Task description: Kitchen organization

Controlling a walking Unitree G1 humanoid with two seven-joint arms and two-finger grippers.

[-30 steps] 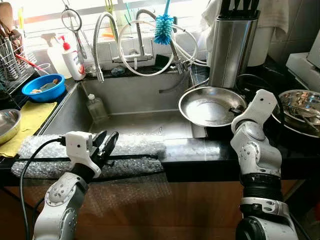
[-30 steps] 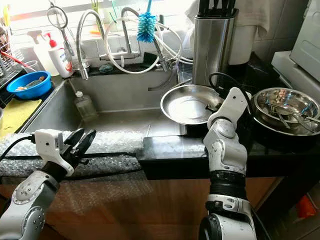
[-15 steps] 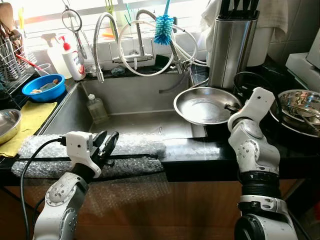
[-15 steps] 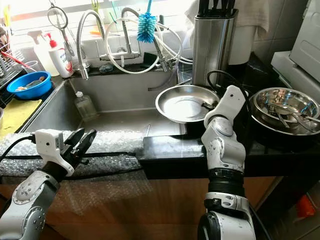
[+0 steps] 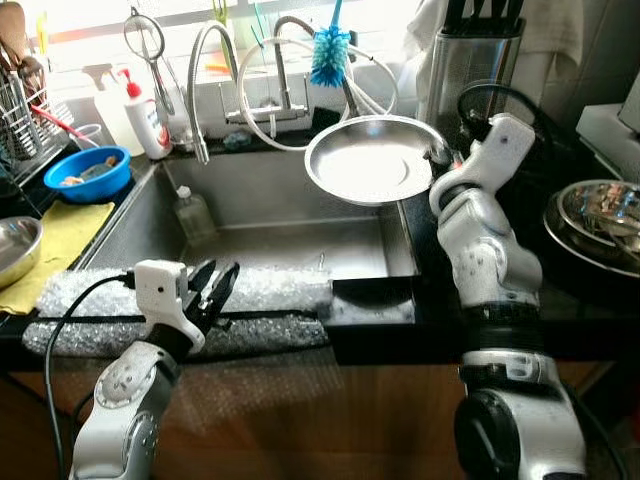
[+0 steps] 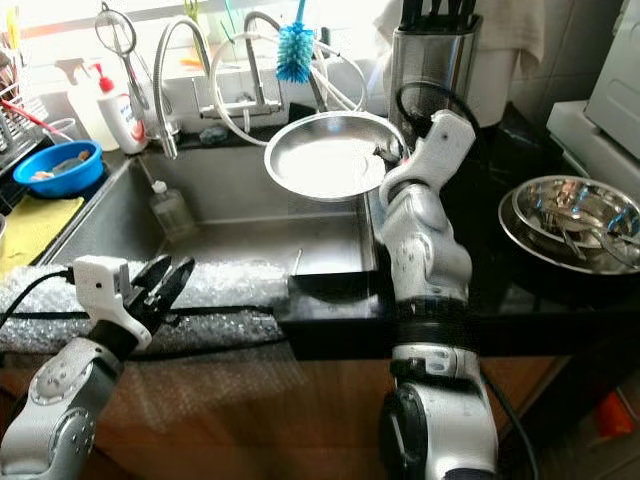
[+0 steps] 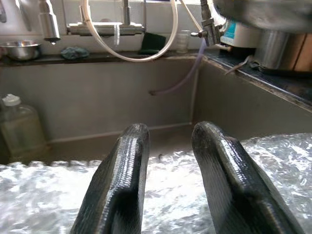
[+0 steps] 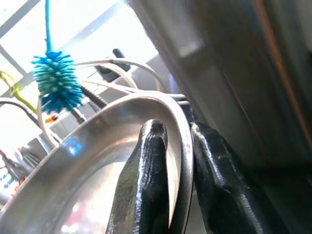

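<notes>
Since a second ago your right hand (image 8: 175,146) has lifted the steel pan (image 5: 370,158) off the dark surface (image 5: 430,300) beside the sink (image 5: 280,240) and carried it up and to the robot's left. It now hangs in the air over the sink's back right part, just under the blue bottle brush (image 5: 329,56) and in front of the looped tap hoses (image 5: 270,95). The wrist view shows the two black fingers (image 8: 146,180) clamped on the pan's rim, one inside the bowl and one outside, so the grip looks firm but is at one edge only; expect the pan to want to tip.

Your left hand (image 5: 208,290) has not shifted. It rests low over the strip of bubble wrap (image 5: 120,295) along the sink's front edge, fingers a little apart, nothing between them.

As for progress, I judge you are early to midway. One pan is in transit and not yet set down. A plastic bottle (image 5: 193,213) stands in the sink's left corner. On the right the steel bowl with utensils (image 5: 600,220) waits untouched, and on the left a blue bowl (image 5: 86,173), a yellow cloth (image 5: 60,235) and another steel bowl (image 5: 15,248) sit out. Where the pan is meant to go, the pictures do not tell.
</notes>
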